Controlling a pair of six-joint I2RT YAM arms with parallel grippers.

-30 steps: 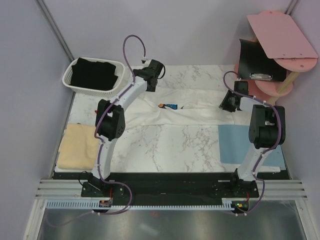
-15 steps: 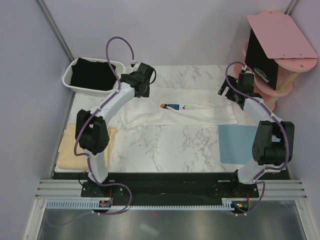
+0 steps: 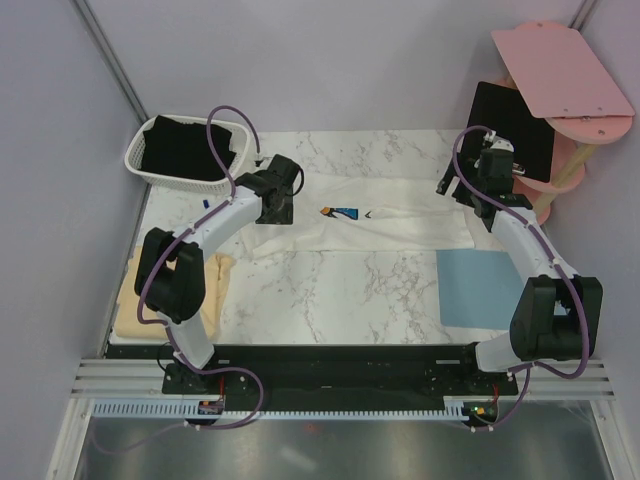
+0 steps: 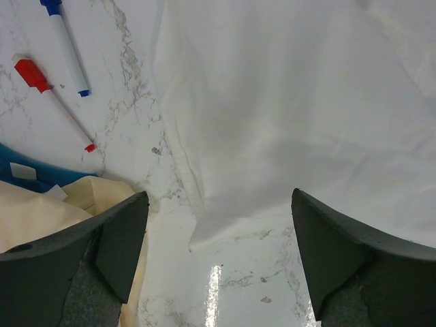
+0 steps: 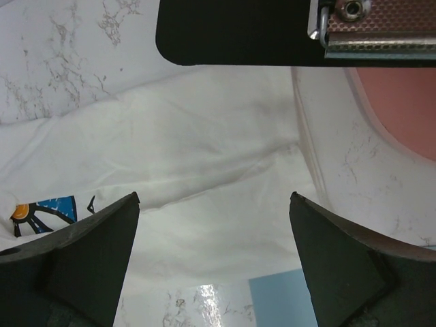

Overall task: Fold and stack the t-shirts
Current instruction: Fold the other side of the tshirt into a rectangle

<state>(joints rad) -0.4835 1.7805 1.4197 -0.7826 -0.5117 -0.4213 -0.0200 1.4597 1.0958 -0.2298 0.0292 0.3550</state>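
Evidently the white tee point(image 3: 400, 225) is mid-fold: it lies flat on the counter point(image 3: 330, 290) as a long band stretched between the left claw point(image 4: 218, 197) and the right claw point(image 5: 214, 197), its coloured print point(image 5: 44, 211) showing near the middle of the band. Both claws stand wide apart and hold nothing. The left claw hovers over the band's left end, a loose corner of cloth lying between its fingers point(image 4: 116, 238), while the right one hangs above the other end, with the black clipboard point(image 5: 238, 30) just beyond it and the blue mat point(image 5: 286, 300) on its near side. The pale yellow tee point(image 4: 41, 211) lies folded below and left of the left claw; the black tee point(image 3: 185, 150) sits in the white basket point(image 3: 132, 158) beyond it. I judge the lengthwise fold laid and a crosswise fold due: each claw would need to drop onto its end and pinch every layer at once, and one would carry its end over the other without dragging the band askew.
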